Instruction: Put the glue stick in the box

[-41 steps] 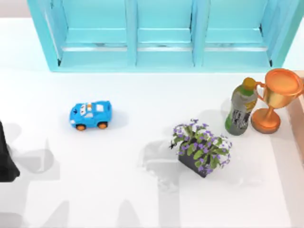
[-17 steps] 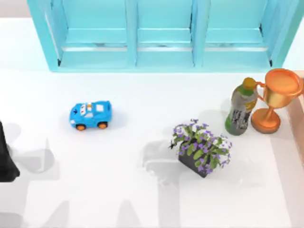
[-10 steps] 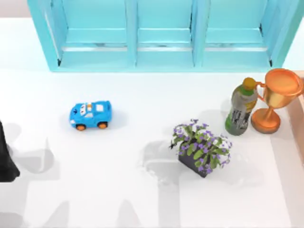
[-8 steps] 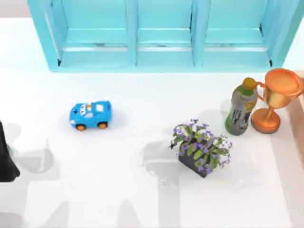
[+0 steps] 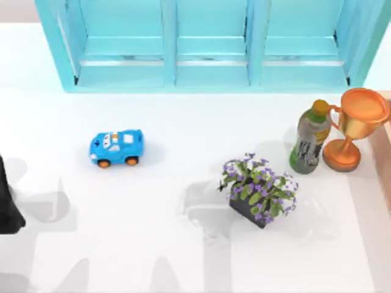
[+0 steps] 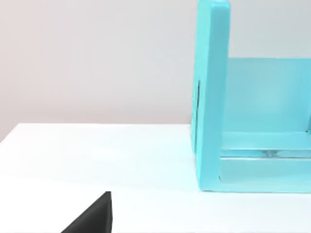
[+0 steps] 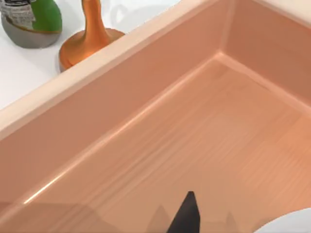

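Where smooth wood walls meet, the box (image 7: 146,121) looks rectangular

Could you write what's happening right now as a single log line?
right gripper: over box, fingers unclear | left arm: parked at table's left edge | trophy and bottle: beside box

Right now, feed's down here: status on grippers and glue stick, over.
Right gripper over wooden box. Left arm parked, table's left edge. White shape beside gripper, maybe glue stick. Trophy, bottle outside box.

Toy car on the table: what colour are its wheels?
Orange, on the blue toy car; top view.
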Available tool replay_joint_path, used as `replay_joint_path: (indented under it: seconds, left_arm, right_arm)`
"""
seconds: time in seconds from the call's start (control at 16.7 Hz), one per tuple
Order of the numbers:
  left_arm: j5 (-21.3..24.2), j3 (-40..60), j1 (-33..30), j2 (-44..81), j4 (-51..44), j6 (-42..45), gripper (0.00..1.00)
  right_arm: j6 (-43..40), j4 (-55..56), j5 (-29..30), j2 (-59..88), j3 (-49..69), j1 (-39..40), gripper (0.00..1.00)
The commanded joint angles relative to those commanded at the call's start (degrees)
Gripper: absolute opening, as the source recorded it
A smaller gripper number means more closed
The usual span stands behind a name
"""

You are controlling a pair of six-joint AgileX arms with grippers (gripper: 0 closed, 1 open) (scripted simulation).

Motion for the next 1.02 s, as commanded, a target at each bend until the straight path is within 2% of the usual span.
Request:
replay_joint_path:
  seconds: [0.66,1.02]
  left_arm:
    - [0.0,0.0,0.0,0.0,0.0,0.0,1.00]
    - [0.0,0.0,0.0,0.0,0.0,0.0,1.00]
  right_arm:
    - [0.0,0.0,0.0,0.0,0.0,0.0,0.98]
    - [0.0,0.0,0.0,0.0,0.0,0.0,1.00]
